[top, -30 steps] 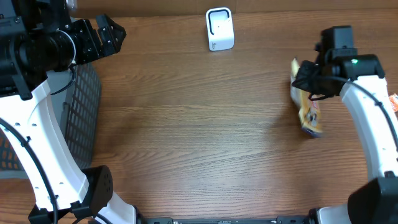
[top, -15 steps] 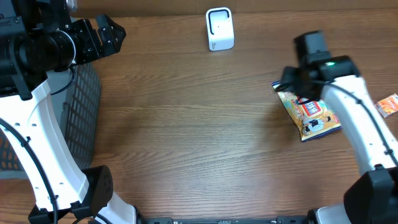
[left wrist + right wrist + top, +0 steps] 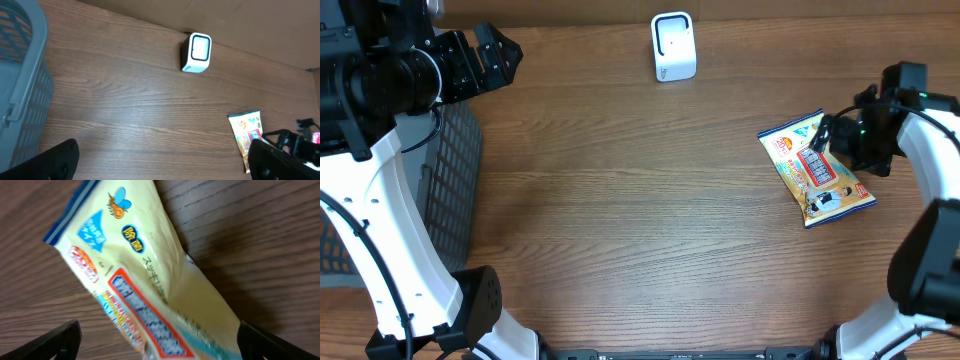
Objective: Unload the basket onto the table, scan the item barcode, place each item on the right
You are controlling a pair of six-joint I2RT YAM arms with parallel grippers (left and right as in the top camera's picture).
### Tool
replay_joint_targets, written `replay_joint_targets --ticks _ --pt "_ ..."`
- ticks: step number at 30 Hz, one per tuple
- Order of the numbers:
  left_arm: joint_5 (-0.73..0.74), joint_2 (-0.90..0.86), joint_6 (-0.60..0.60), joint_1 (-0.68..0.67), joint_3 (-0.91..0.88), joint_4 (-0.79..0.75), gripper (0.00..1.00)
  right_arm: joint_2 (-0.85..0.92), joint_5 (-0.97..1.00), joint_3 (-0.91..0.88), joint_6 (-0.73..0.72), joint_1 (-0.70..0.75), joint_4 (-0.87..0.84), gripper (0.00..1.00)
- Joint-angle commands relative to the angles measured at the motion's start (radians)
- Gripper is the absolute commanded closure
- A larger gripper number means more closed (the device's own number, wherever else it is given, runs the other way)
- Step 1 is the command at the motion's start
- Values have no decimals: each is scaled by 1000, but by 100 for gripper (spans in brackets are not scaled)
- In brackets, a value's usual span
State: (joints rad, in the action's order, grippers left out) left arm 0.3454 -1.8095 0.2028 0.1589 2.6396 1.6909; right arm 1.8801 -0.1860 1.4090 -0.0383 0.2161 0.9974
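Observation:
The item, a yellow packet (image 3: 815, 167) with red and blue print, lies flat on the wooden table at the right. Its barcode is hidden; only the printed front shows. My right gripper (image 3: 832, 138) hovers open over the packet's right edge, and the packet (image 3: 150, 275) lies loose beneath the spread fingers in the right wrist view. The white scanner (image 3: 672, 46) stands at the back middle, also seen as the scanner (image 3: 196, 52) in the left wrist view. My left gripper (image 3: 498, 52) is open and empty, high at the back left.
A grey mesh basket (image 3: 455, 180) stands at the left edge of the table, its rim (image 3: 22, 85) filling the left of the left wrist view. Bare wood lies between the scanner and the packet (image 3: 246, 131).
The right gripper opened and let go of the packet, which dropped flat onto the table. The right arm then drew back to the right. The left arm stayed still.

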Motion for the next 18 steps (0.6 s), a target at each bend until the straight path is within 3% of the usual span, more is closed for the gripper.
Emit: replay_joint_targets --ticks 1,3,5,7,10,15,16,18 --pt "10 4 -8 5 11 -2 0 51 34 -3 47 3 -1 0" --pt "10 4 -8 5 11 -2 0 84 54 -3 47 3 13 2" --pt "10 4 -8 5 11 -2 0 106 53 -3 47 3 24 24" --pt "10 4 -8 5 11 -2 0 119 50 -3 47 3 40 34" --pt "10 4 -8 5 11 -2 0 129 50 -8 39 -7 56 36" --pt "10 4 -8 5 11 -2 0 129 51 -60 10 -23 24 29" --pt "10 4 -8 5 11 -2 0 129 51 -72 8 -23 13 32" --pt "10 4 -8 5 11 -2 0 129 51 -84 2 -23 -2 50"
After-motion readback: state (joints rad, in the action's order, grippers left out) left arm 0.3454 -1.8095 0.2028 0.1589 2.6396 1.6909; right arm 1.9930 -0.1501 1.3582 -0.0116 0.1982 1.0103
